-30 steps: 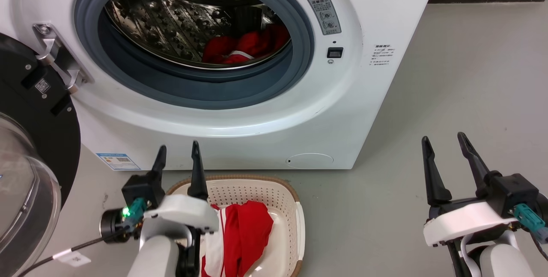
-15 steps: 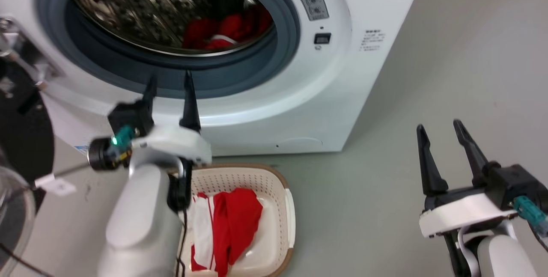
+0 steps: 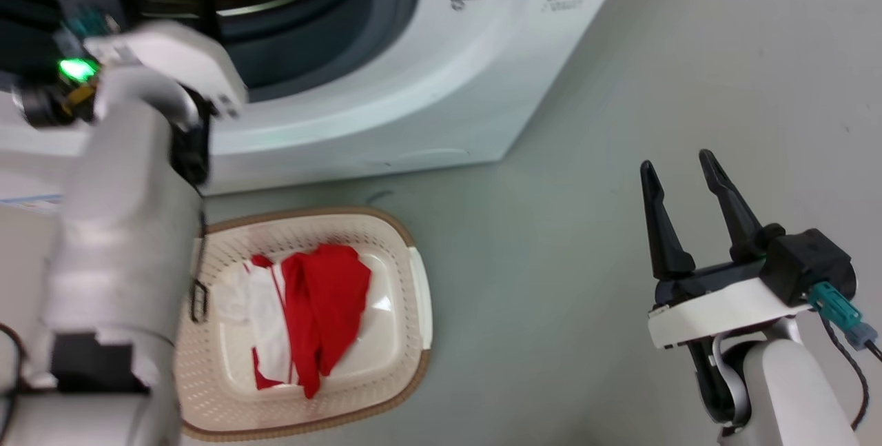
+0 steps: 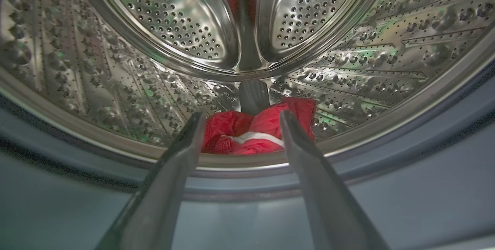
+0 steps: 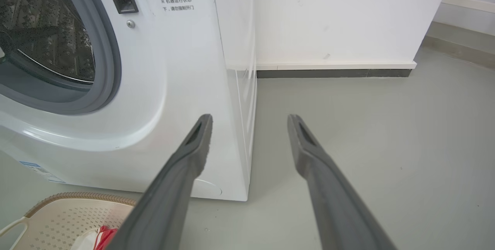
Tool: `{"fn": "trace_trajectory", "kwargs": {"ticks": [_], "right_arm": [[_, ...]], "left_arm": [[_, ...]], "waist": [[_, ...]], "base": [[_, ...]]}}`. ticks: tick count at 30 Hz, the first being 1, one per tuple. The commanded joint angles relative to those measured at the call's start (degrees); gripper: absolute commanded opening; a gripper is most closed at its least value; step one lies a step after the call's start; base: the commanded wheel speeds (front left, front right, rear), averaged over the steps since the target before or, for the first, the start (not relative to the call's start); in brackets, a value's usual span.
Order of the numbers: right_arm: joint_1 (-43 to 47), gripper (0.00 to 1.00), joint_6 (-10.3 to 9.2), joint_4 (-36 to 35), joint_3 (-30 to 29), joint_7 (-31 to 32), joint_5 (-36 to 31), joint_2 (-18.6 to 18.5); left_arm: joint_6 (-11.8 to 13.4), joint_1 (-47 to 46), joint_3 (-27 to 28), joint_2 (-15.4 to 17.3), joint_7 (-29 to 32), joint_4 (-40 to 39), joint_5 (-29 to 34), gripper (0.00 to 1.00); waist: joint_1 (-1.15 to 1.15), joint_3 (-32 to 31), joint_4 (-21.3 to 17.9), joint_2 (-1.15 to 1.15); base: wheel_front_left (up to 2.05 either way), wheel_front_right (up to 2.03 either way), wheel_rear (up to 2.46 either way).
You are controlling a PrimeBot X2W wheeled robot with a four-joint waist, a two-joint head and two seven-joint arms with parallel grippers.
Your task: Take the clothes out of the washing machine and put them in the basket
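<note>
Clothes (image 4: 255, 138) just beyond left hand (image 4: 241, 114) (spread)

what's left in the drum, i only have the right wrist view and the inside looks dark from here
observer: the left wrist view shows a red garment with a white stripe, bunched at the bottom of the drum just behind the front lip

operator: ok and where is the left gripper in relation to it

observer: the left gripper is open and aimed into the porthole. the garment sits framed between its two fingers, farther in, with no contact visible
</note>
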Motion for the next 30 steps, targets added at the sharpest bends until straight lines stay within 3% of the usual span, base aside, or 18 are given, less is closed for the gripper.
{"fn": "trace_trajectory", "kwargs": {"ticks": [1, 7, 15, 30], "right_arm": [[-1.4, 1.0, -0.04, 0.51, 0.6, -0.63, 0.59, 0.04], [-3.27, 1.0, -0.04, 2.4, 2.37, -1.81, 2.35, 0.04], [-5.86, 1.0, -0.04, 4.05, 5.43, -2.54, 4.87, 0.04], [-5.35, 1.0, -0.04, 3.95, 9.54, -2.6, 8.68, 0.06]], "left_arm": [[-0.26, -3.08, -0.27, 1.14, 0.99, 1.64, 0.6, 1.0], [-0.56, -13.09, -1.88, 4.07, 7.25, 7.37, 1.92, 1.0], [-0.88, -24.83, -3.5, 7.66, 20.5, 13.95, 2.55, 1.0], [1.16, -32.91, -4.36, 10.73, 41.45, 18.82, 1.59, 1.0]], "waist": [[-0.01, 3.94, -3.13, 0.0], [-0.01, 8.38, -5.53, 0.0], [-0.01, 14.02, -9.19, 0.0], [-0.01, 18.57, -13.42, 0.0]], "base": [[0.0, 0.0, 0.0], [0.0, 0.0, 0.0], [0.0, 0.0, 0.0], [0.0, 0.0, 0.0]]}}
